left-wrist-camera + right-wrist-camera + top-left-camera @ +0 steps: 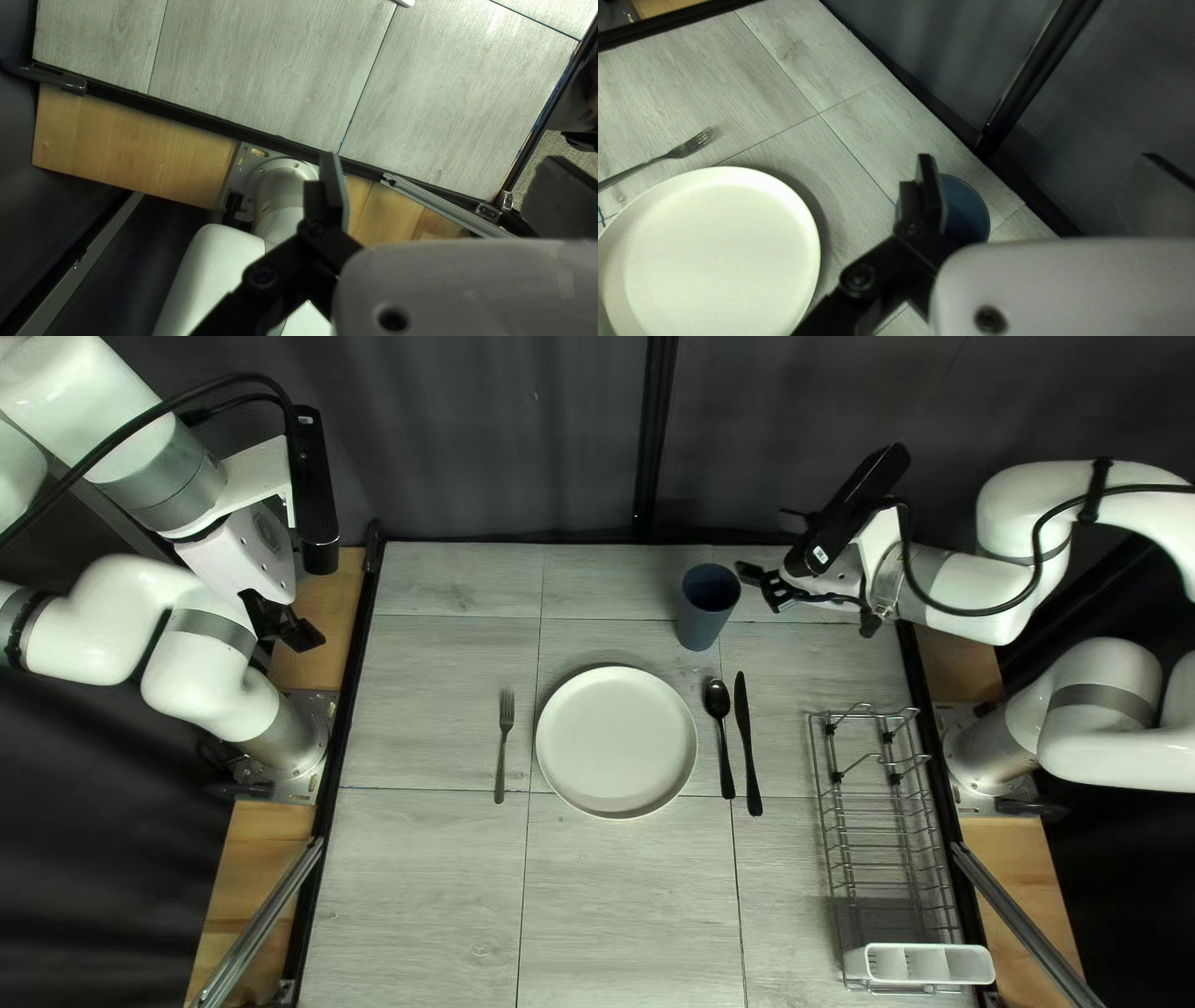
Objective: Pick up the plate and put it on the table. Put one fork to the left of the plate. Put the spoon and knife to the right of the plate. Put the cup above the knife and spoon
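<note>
**Setting laid on the table (448, 896), both pincers spread wide with nothing between their fingers.**

Reading the top left view as a dial centred on the white plate (616, 742): the fork (504, 747) lies at 9 o'clock, tines toward 12. The black spoon (720, 733) and black knife (746, 742) lie side by side at 3 o'clock, the spoon nearer the plate. The dark blue cup (708, 605) stands upright at about 1 o'clock, beyond the spoon's bowl. The right gripper (758, 586) hovers just beside the cup at its 3 o'clock, not touching it. The left gripper (297, 627) hangs off the table's edge at 10 o'clock, over its own arm's base. A wire rack (878, 821) sits at 4 o'clock.
</note>
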`<state>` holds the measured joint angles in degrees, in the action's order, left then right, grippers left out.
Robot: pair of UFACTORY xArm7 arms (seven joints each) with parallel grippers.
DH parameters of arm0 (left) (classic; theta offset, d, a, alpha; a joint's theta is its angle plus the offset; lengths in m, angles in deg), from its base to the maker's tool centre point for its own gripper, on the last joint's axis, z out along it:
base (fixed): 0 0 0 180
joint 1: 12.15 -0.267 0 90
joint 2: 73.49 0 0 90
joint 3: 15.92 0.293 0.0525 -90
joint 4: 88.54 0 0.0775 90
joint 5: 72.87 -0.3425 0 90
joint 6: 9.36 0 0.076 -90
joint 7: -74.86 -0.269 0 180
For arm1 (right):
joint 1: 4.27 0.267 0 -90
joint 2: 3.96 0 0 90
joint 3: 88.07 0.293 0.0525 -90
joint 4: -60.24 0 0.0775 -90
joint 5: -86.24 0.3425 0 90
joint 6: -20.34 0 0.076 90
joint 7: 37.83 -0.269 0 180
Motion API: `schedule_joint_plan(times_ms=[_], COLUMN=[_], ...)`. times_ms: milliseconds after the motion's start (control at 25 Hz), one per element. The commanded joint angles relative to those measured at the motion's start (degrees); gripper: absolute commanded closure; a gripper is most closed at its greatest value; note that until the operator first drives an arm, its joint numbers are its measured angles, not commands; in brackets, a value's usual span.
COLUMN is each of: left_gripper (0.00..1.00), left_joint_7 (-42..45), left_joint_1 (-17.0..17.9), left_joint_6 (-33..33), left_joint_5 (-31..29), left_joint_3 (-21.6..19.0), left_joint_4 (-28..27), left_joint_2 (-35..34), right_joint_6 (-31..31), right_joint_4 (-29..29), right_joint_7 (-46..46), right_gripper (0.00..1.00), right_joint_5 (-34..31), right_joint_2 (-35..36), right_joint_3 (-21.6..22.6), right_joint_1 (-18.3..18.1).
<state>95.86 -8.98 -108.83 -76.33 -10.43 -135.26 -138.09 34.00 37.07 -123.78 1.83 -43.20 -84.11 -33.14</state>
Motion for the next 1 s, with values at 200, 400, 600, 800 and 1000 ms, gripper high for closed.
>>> schedule_joint_plan(times_ms=[200, 400, 600, 800, 1000], left_gripper=[0.00, 0.00, 0.00, 0.00, 0.00], left_joint_7=[0.0, 0.0, 0.0, 0.0, 0.0], left_joint_1=[0.0, 0.0, 0.0, 0.0, 0.0], left_joint_6=[0.0, 0.0, 0.0, 0.0, 0.0], left_joint_5=[0.0, 0.0, 0.0, 0.0, 0.0], left_joint_3=[0.0, 0.0, 0.0, 0.0, 0.0], left_joint_4=[0.0, 0.0, 0.0, 0.0, 0.0], left_joint_2=[0.0, 0.0, 0.0, 0.0, 0.0], right_joint_6=[-0.1, -0.1, -0.4, 17.2, 22.0], right_joint_4=[0.0, 0.0, 2.5, -2.9, -6.4], right_joint_7=[0.2, 0.2, 7.1, 39.3, 44.0], right_gripper=[0.00, 0.00, 0.00, 0.00, 0.00], right_joint_5=[0.2, 0.2, 6.4, 35.2, 39.8], right_joint_2=[-0.1, -0.1, -1.7, -4.8, -4.2], right_joint_3=[0.0, 0.0, -2.9, -16.7, -16.7], right_joint_1=[0.0, 0.0, 2.6, 25.5, 28.2])
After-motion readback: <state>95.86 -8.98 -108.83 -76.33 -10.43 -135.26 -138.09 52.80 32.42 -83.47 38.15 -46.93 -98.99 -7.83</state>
